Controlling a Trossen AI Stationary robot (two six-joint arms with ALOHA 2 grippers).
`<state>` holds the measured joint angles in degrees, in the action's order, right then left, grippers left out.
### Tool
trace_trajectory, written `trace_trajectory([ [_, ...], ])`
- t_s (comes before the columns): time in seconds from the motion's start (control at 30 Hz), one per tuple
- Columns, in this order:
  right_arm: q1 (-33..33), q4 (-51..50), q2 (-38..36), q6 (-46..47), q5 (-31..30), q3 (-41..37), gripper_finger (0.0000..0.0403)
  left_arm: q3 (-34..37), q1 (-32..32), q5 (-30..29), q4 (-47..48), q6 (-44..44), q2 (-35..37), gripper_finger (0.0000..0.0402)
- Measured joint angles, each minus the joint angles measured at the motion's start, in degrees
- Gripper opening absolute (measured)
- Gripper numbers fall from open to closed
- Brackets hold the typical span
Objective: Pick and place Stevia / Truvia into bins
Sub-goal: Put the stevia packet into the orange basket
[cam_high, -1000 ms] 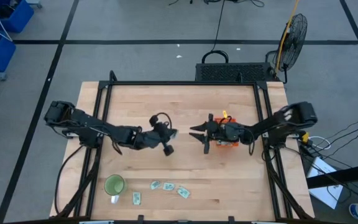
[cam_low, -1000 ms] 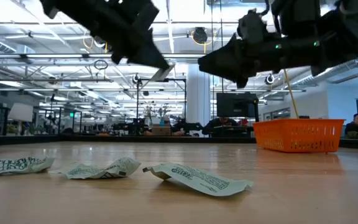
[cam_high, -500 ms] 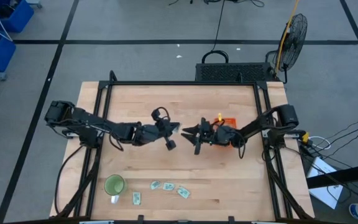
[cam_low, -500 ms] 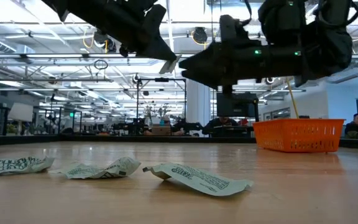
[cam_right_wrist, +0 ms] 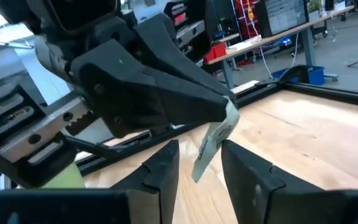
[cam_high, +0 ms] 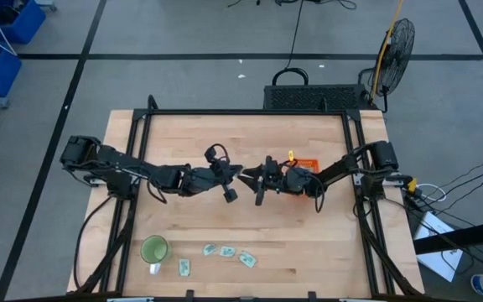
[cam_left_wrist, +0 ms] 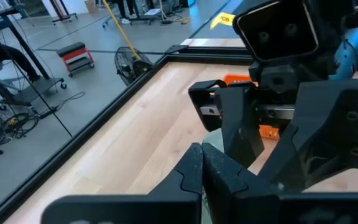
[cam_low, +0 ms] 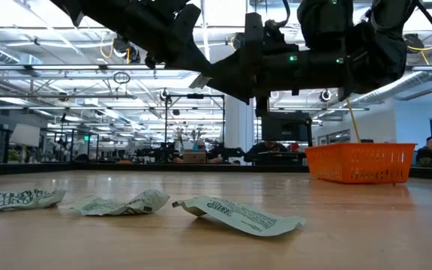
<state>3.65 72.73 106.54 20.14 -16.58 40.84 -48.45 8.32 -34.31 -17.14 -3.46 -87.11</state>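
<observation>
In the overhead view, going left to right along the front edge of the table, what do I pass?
Green cup → sachet beside the cup → sachet → sachet → sachet farthest right.

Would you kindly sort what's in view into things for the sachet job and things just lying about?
For the job:
- held sachet, in the shut left gripper
- open right gripper, meeting it
- loose sachets
- orange tray

Lying about:
- green cup
- fan
</observation>
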Motion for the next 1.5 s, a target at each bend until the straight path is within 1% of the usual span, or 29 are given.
trace_trajectory([
  [0.1,-0.4,-1.6,0.0,-0.2,0.0,0.0,0.0104,0.0,0.0,0.5,0.0,-0.2,0.0,0.0006],
  [0.2,-1.1,-2.3,0.0,-0.2,0.0,0.0,0.0073,0.0,0.0,1.7,-0.3,-0.3,0.0,0.0005],
  [0.3,-1.5,-2.5,0.0,-0.3,0.0,0.0,0.0039,0.0,0.1,1.8,-0.3,-0.3,0.0,0.0009],
  [0.43,-1.7,-2.7,0.0,-4.1,1.5,0.0,0.0009,0.0,0.1,2.0,-0.1,-0.3,0.0,0.0004],
  [0.53,-1.7,-2.7,0.0,-6.1,1.7,0.0,0.0005,0.0,0.1,2.4,0.1,-0.4,0.0,0.001],
  [0.7,-1.7,-3.2,0.0,-6.5,1.7,0.0,0.0003,0.0,0.1,2.6,1.2,0.2,0.0,0.0027],
  [0.8,-1.8,-5.5,0.0,-6.7,1.5,0.0,0.0002,0.0,0.1,2.6,3.3,0.6,0.0,0.0039],
  [0.93,-1.8,-9.9,-0.1,-8.2,-2.6,0.0,0.0001,0.0,0.1,2.6,6.9,1.7,0.0,0.0067],
  [1.0,-1.8,-13.0,-1.2,-11.0,-5.2,0.0,0.0001,0.0,0.1,2.5,9.1,1.8,0.0,0.0086],
  [1.1,-1.5,-22.4,-5.8,-15.9,-11.9,0.0,0.0001,0.0,0.1,2.6,12.4,0.9,0.0,0.0115],
  [1.17,-1.0,-32.6,-10.9,-17.3,-17.3,0.0,0.0001,0.0,0.1,3.5,15.3,-0.2,0.0,0.0131],
  [1.23,-0.6,-43.1,-17.3,-17.2,-21.5,0.0,0.0001,0.0,0.1,5.9,18.4,-1.1,0.0,0.0144],
  [1.3,-0.5,-55.3,-24.5,-12.5,-22.6,0.0,0.0001,0.0,0.1,9.1,21.4,-2.8,0.0,0.0152],
  [1.4,-0.5,-73.1,-34.5,0.6,-21.3,0.0,0.0001,0.0,0.1,14.5,25.0,-5.6,0.0,0.0153],
  [1.5,-0.5,-89.8,-40.8,12.1,-18.9,0.0,0.0002,0.0,0.1,20.3,26.1,-8.1,0.0,0.0154],
])
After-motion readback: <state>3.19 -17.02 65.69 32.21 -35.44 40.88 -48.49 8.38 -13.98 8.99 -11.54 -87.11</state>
